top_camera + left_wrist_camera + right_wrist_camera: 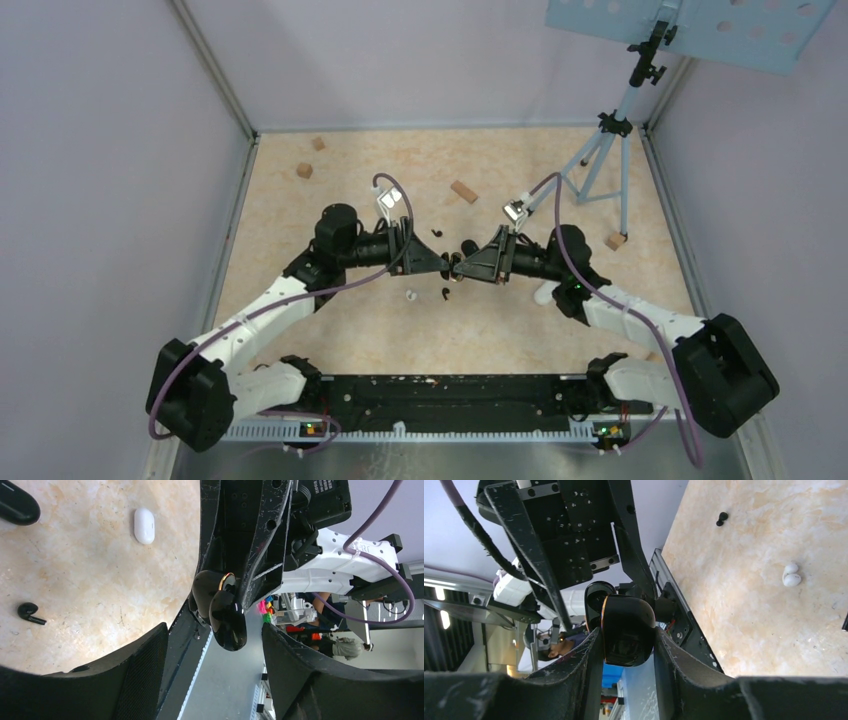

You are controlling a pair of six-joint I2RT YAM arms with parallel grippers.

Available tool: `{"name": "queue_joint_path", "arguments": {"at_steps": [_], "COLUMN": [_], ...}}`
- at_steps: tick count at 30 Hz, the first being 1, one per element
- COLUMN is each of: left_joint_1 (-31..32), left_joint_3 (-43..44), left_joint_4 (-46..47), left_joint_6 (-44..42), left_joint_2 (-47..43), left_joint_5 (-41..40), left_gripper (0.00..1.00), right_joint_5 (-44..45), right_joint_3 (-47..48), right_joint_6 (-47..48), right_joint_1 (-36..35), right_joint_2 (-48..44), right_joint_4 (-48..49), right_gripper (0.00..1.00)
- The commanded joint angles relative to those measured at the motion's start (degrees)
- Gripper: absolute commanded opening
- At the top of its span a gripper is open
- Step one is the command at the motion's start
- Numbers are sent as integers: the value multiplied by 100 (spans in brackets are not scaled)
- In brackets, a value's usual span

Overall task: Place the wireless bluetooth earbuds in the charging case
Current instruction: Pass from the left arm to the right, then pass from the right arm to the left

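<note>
The two arms meet nose to nose over the middle of the table [300, 330]. The right gripper [626, 639] has its fingers pressed in on either side of a glossy black charging case [226, 617], pinching it up off the surface with its lid hinged open and a thin gold rim showing. The left gripper [214, 647] faces that case with its fingers spread wide; there is a clear gap on each side and neither pad touches it. From where I stand I can't tell whether a bud sits inside the case (the opening is turned away and all dark gloss). The rest of the earbuds lie loose on the tabletop: a black earbud [30, 613] on its side below the left arm, a pair of white earbuds [791, 575] touching each other, and another black earbud [721, 519] farther off. A white case [144, 526] rests closed on the table, well apart from a second black case [17, 502] at the edge of the left wrist view. A few wooden blocks [463, 191] are scattered toward the far side.
</note>
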State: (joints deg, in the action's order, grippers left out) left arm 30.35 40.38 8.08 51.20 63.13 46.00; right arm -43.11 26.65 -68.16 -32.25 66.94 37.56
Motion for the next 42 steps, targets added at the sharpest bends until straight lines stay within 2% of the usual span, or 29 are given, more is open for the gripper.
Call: {"name": "queue_joint_path", "arguments": {"at_steps": [1, 5, 9, 15, 17, 23, 37, 42], "left_joint_1": [-25, -28, -24, -33, -30, -38, -62, -56], "left_joint_3": [-100, -366, -406, -531, -547, -573, -620, -643], "left_joint_4": [749, 1621, 1725, 2096, 2135, 2194, 2464, 2447], "left_joint_6": [187, 657, 777, 1147, 1189, 1260, 1471, 1478], "left_joint_2": [54, 24, 53, 156, 189, 217, 380, 382], "left_joint_5": [264, 416, 478, 554, 566, 568, 629, 593], "left_gripper": [72, 73, 74, 72, 71, 67, 49, 37], "right_joint_5": [-180, -443, -561, -547, -500, -520, -534, -527], "right_joint_3": [-48, -225, -382, -517, -562, -565, -561, -570], "right_joint_6": [-221, -866, -1453, -2665, -2914, -2932, -2901, -2951], "right_joint_1": [-56, -53, -53, -53, -53, -53, -55, -55], "right_joint_2": [105, 460, 960, 1879, 2141, 2204, 2257, 2306], "right_joint_4": [738, 1917, 3121, 5505, 5978, 6043, 6015, 6109], "right_gripper": [0, 0, 0, 0, 0, 0, 0, 0]}}
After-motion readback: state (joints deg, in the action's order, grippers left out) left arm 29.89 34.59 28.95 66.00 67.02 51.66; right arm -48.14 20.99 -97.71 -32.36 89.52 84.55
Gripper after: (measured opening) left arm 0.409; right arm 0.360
